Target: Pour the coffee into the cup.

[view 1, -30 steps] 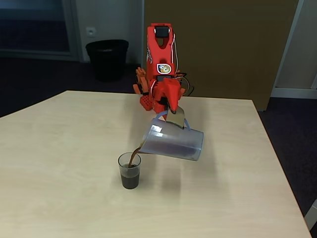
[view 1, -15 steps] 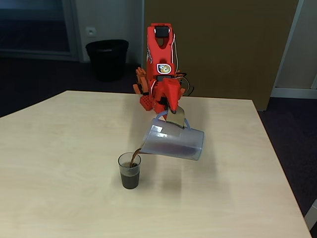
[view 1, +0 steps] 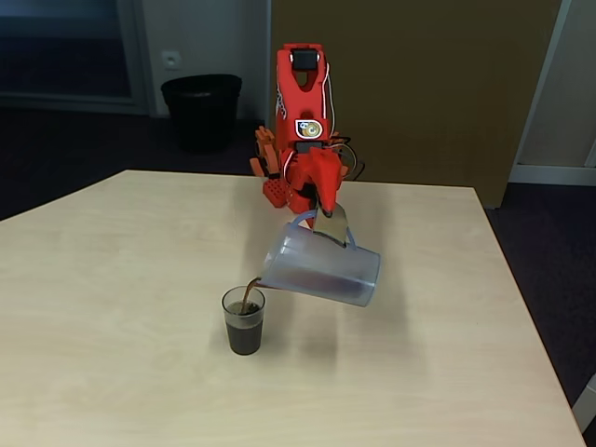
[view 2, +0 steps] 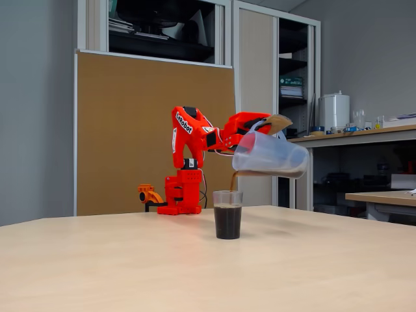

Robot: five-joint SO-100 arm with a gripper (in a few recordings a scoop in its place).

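Observation:
A translucent jug (view 1: 321, 268) with a spout and handle hangs tilted above the table, spout down to the left in a fixed view. My red gripper (view 1: 328, 219) is shut on the jug's handle at its upper side. A thin stream of dark coffee (view 1: 250, 291) runs from the spout into the small clear cup (view 1: 244, 321), which stands upright on the table and is more than half full. From the side in another fixed view, the jug (view 2: 268, 156) leans over the cup (view 2: 227, 214), with the gripper (view 2: 270, 123) on top and dark coffee (view 2: 227, 222) filling most of the cup.
The pale wooden table (view 1: 112, 279) stretches wide around the cup. My arm's base (view 2: 182, 195) stands at the far edge. A black bin (view 1: 200, 110) sits on the floor behind the table, and a brown board (view 2: 149, 130) stands behind the arm.
The jug has tipped back a little, its base end sinking. Coffee keeps flowing and the level in the cup has risen slightly.

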